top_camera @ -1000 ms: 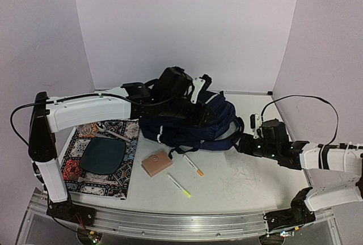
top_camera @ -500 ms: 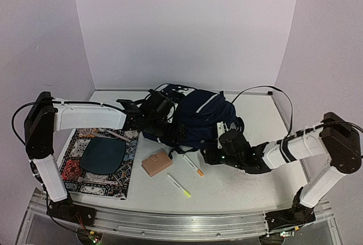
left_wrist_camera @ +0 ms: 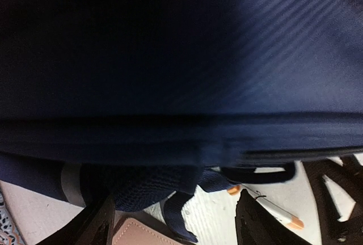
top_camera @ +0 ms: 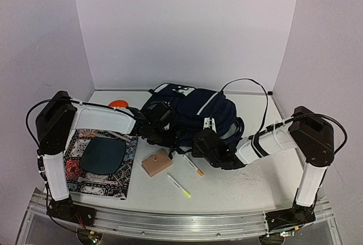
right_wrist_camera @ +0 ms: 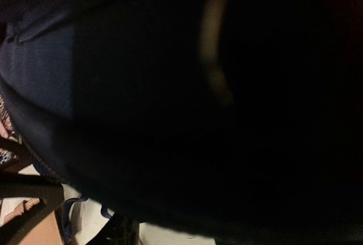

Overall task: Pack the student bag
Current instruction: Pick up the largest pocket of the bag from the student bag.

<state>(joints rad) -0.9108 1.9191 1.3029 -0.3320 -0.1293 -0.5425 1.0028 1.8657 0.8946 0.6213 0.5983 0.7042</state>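
Observation:
The student bag (top_camera: 195, 109), navy with thin light stripes, lies at the middle back of the table. My left gripper (top_camera: 163, 134) is low against its front-left edge. In the left wrist view that gripper (left_wrist_camera: 178, 222) stands open, its dark fingers (left_wrist_camera: 101, 225) wide apart, with a loose navy strap (left_wrist_camera: 173, 211) hanging between them unclamped and the bag (left_wrist_camera: 181, 58) filling the upper view. My right gripper (top_camera: 200, 143) is pressed to the bag's front edge. Dark bag fabric (right_wrist_camera: 170, 86) fills the right wrist view and hides its jaws.
A pink wallet (top_camera: 156, 164) lies in front of the bag, with an orange-tipped pen (top_camera: 193, 165) and a yellow-tipped pen (top_camera: 179, 186) beside it. A patterned placemat (top_camera: 85, 180) with a dark plate (top_camera: 102, 155) sits at the left. An orange object (top_camera: 118, 103) shows behind the left arm.
My left arm came down from above the bag to its front-left edge, opening wider. My right arm swung in from the right side to the bag's front. The bag stayed about where it was.

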